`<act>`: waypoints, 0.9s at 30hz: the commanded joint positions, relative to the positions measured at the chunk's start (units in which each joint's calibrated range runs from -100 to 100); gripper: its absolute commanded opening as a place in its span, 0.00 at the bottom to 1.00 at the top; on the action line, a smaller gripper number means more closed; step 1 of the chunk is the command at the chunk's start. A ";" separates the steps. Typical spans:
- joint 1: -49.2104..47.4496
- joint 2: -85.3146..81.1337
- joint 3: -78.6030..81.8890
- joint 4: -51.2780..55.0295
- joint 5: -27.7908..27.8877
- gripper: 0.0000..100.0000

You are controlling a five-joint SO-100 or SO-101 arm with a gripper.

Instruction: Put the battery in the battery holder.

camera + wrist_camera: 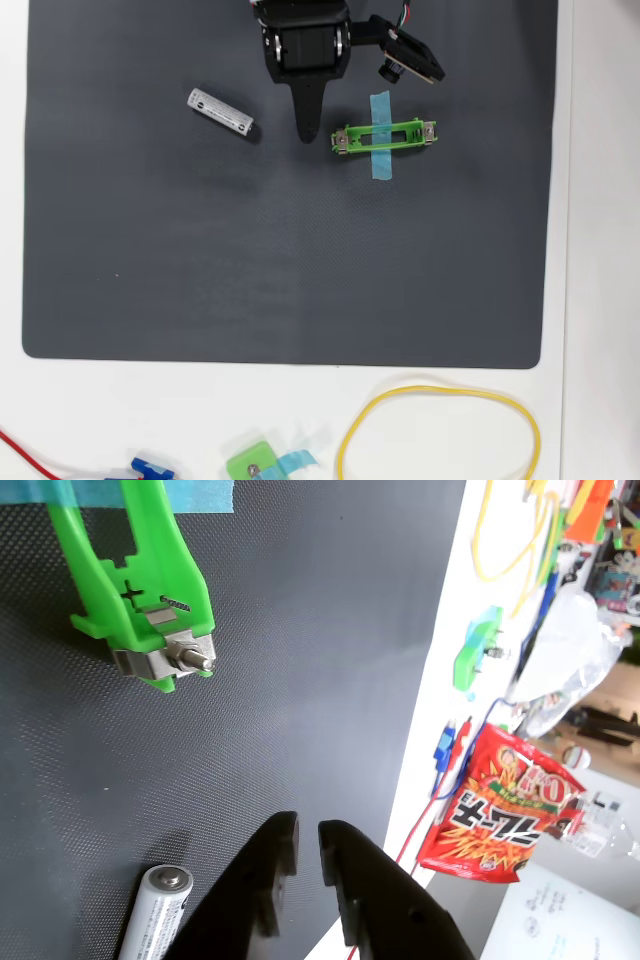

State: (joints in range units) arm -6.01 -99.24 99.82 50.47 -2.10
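Lighting's bright and even in both views, looks like soft room light from above. Overhead view is sharp, with only faint soft shadows on the dark mat [280, 260]. In the wrist view the clutter at the right edge goes slightly soft, and the snack bag [500, 805] shows glare.
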 commanded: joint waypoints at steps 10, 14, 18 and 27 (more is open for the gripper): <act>0.56 -0.25 0.18 0.23 -0.09 0.00; 0.56 -0.25 0.18 0.23 -0.09 0.00; 0.25 -0.25 0.18 0.23 0.01 0.00; 0.56 -0.25 0.18 0.23 -0.09 0.00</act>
State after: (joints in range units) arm -6.01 -99.24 99.82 50.47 -2.10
